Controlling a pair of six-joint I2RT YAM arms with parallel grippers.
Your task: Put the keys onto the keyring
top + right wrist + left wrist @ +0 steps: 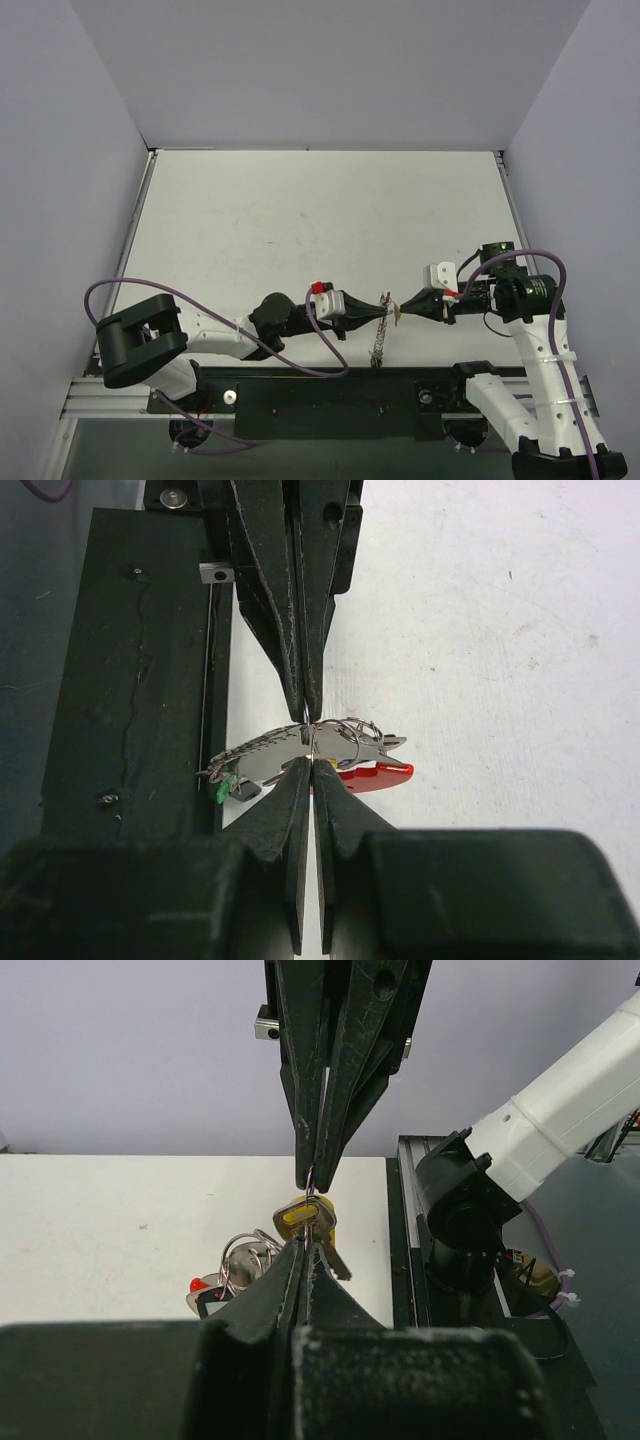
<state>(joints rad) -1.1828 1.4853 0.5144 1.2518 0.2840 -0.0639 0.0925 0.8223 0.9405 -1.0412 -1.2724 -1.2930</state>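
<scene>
My left gripper (384,312) and right gripper (401,310) meet tip to tip above the table's near edge. Both are shut on the thin wire of the keyring (313,736), held between them off the table. In the left wrist view my left gripper (304,1246) pinches the ring just below a yellow-headed key (303,1218). Extra silvery rings (244,1254) and a red-headed key (200,1284) hang to the left. In the right wrist view my right gripper (312,763) holds the ring, with silvery key blades (265,755), a red key (381,773) and a green key head (220,792) hanging from it. The chain (378,345) dangles down.
The black base rail (330,396) runs along the near edge right under the hanging chain; it also shows in the right wrist view (130,660). Purple cables (300,352) loop off both arms. Grey walls enclose the white table (320,220).
</scene>
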